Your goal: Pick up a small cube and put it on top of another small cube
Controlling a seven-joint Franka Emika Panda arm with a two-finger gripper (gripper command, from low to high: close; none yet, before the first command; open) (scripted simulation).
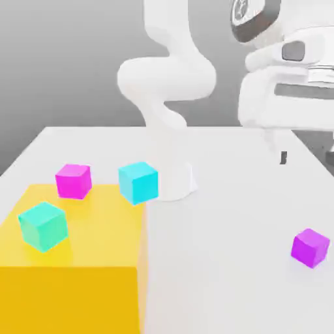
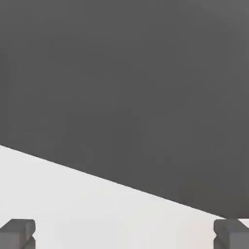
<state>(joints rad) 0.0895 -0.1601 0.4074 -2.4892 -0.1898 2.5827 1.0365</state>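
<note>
While my gripper (image 2: 124,233) stands fully released with nothing between its fingertips (image 2: 18,232), both cut off at the frame edge, the small cube (image 1: 309,247) rests on the white table (image 1: 222,261), toward the exterior view's right.

Two cyan cubes (image 1: 138,182), one magenta cube (image 1: 73,181), one small cube (image 1: 310,247), one yellow block (image 1: 72,274).

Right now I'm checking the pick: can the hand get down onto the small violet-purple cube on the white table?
Probably yes: the small violet-purple cube sits alone on the white table, nothing beside it, and the hand hangs open above.
</note>
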